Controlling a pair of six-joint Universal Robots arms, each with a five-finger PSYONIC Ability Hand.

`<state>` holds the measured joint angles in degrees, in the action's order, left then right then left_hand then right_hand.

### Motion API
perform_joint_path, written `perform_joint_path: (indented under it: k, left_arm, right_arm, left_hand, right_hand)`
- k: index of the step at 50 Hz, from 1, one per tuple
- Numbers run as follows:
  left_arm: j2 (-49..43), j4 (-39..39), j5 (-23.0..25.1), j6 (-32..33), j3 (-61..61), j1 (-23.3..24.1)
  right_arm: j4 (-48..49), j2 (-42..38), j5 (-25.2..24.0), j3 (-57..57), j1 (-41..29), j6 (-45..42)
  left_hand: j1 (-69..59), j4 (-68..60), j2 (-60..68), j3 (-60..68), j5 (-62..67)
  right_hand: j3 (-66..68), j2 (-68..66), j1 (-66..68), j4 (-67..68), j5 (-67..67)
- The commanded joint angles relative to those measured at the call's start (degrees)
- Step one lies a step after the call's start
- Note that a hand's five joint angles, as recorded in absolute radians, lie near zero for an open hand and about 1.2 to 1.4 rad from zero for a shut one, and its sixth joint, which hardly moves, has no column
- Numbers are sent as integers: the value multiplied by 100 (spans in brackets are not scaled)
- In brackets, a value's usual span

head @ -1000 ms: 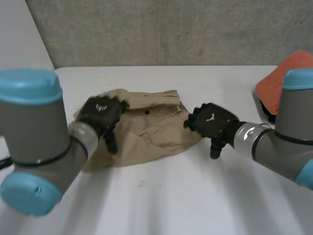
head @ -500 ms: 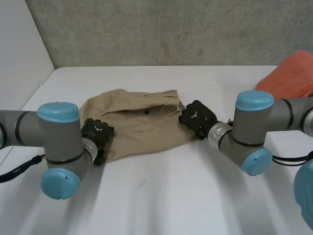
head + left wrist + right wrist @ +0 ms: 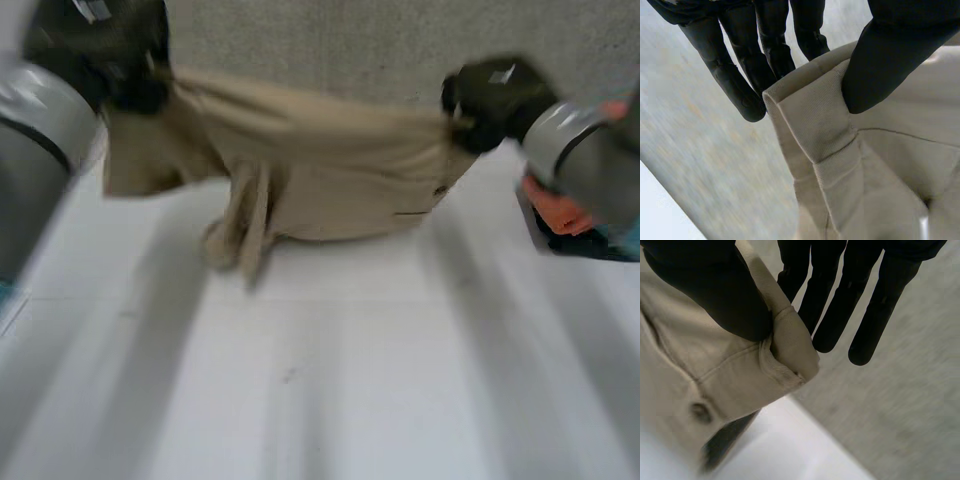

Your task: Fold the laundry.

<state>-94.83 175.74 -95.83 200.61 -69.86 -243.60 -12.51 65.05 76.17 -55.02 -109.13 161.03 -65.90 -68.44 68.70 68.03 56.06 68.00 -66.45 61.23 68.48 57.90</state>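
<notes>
— Above the white table (image 3: 300,400), between the two arms: we log the beige garment (image 3: 330,170) hanging stretched in the air. Its top edge is taut and loose folds dangle toward the tabletop nearer the left end. We cannot tell whether they touch it.
— And the hands?
— We note the left hand (image 3: 105,55) gripping one end of the top edge. In its wrist view the thumb presses the hemmed corner against the fingers (image 3: 740,85). We see the right hand (image 3: 495,95) pinching the other end likewise, thumb clamped over the folded band, with a button (image 3: 701,411) just below.
— Step in hand, as we judge it: spreading out ahead of the first fold. We see nothing folded yet.
— Agreed. Next calls for both hands lowering together under tension, laying the dangling part down flat and unbunched, clear of the orange cloth (image 3: 560,212) beside the right arm.
</notes>
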Motion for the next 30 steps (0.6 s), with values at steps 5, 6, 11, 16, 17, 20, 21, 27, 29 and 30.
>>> perform_joint_path:
  k: [5,6,11,16,17,20,21,27,29,30]
  left_arm:
    - [-17,-998,126,-391,2177,-223]
    - [-123,-1015,117,-391,2317,-231]
    - [-1255,-1033,99,-347,3126,-293]
    - [-2773,-1024,231,-356,3697,-293]
    - [-2987,-1024,240,-356,3742,-284]
    - [-3820,-972,266,-364,3891,-284]
    - [-4024,-945,284,-365,3918,-284]
    - [-5150,-331,425,-417,4243,-275]
    - [-5484,82,434,-400,4410,-293]
    - [-5572,205,433,-391,4454,-302]
  right_arm:
    - [-67,439,11,1194,41,394]
    - [-50,368,73,1282,23,403]
    - [12,-290,530,1792,-258,350]
    - [161,-914,882,1889,-442,218]
    - [274,-1142,978,1863,-530,166]
    - [547,-1643,1119,1811,-671,43]
    - [635,-1767,1154,1784,-715,8]
    - [1557,-2593,1541,1696,-961,-344]
    - [2041,-2857,1646,1652,-1032,-458]
    - [2216,-2936,1655,1635,-1049,-485]
  left_hand:
    - [-1410,-1156,1130,1197,1394]
    - [-1410,-1156,1130,1197,1394]
    - [-1410,-1156,1130,1197,1394]
    - [-1410,-1156,1130,1197,1394]
    - [-1410,-1156,1130,1197,1394]
    - [-1410,-1156,1130,1197,1394]
    - [-1410,-1156,1130,1197,1394]
    - [-1410,-1156,1130,1197,1394]
    - [-1410,-1156,1130,1197,1394]
    - [-1410,-1156,1130,1197,1394]
  right_hand:
    - [1200,-1355,1877,1152,1210]
    - [1200,-1355,1877,1152,1210]
    - [1200,-1355,1877,1152,1210]
    - [1200,-1355,1877,1152,1210]
    - [1200,-1355,1877,1152,1210]
    - [1200,-1355,1877,1152,1210]
    - [1200,-1355,1877,1152,1210]
    - [1200,-1355,1877,1152,1210]
    - [1200,-1355,1877,1152,1210]
    - [1200,-1355,1877,1152,1210]
